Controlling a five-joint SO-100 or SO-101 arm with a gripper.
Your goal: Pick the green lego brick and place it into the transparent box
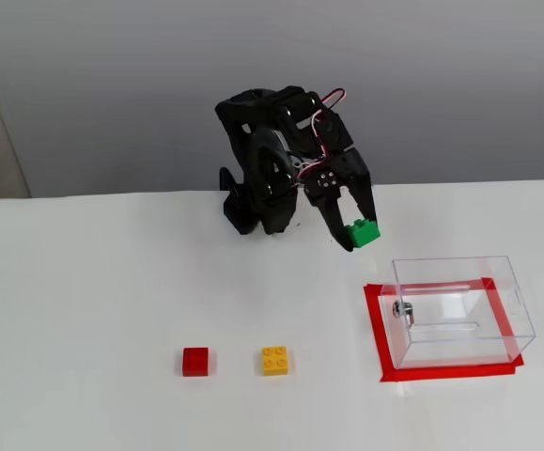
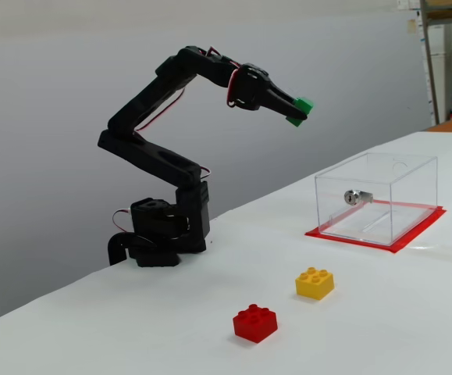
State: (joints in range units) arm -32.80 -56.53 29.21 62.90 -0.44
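In both fixed views my gripper [image 1: 357, 228] [image 2: 297, 110] is shut on the green lego brick [image 1: 363, 233] [image 2: 300, 111] and holds it high in the air. The brick is up and to the left of the transparent box [image 1: 459, 310] [image 2: 378, 197], short of its opening. The box stands open-topped on a red taped rectangle [image 1: 384, 362] [image 2: 401, 241], with a small metal fitting [image 1: 403, 308] [image 2: 354, 196] on one wall. The box looks empty.
A red brick [image 1: 195, 361] [image 2: 255, 323] and a yellow brick [image 1: 274, 360] [image 2: 314, 283] lie on the white table toward the front. The arm's black base [image 1: 248, 202] [image 2: 163, 230] stands at the back by the grey wall.
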